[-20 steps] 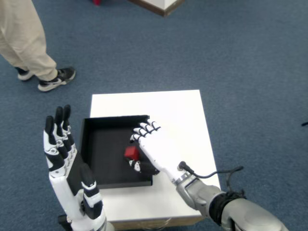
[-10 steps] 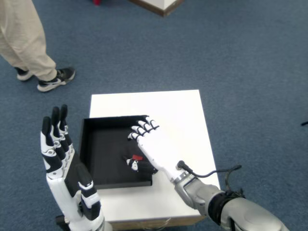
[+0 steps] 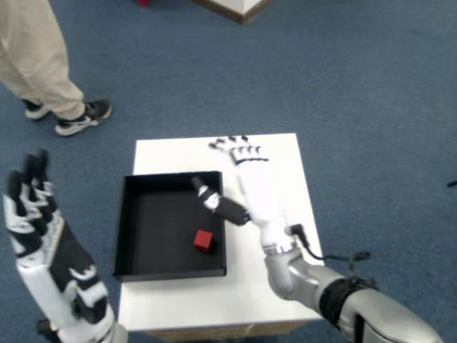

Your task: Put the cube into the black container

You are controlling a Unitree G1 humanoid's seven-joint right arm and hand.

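Inside the black container [image 3: 136, 214], near its right wall, sits the red cube [image 3: 204, 240], while the right hand [image 3: 250, 182] hovers just beside that wall, fingers spread, holding nothing.

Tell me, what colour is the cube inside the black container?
Red. The cube shows clearly in the head view, lying in the black container.

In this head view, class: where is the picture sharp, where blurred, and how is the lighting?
Head view: the red cube in the black container is sharp; the right hand looks slightly soft at its fingertips; lighting is even, shadows faint, no glare on the white table.
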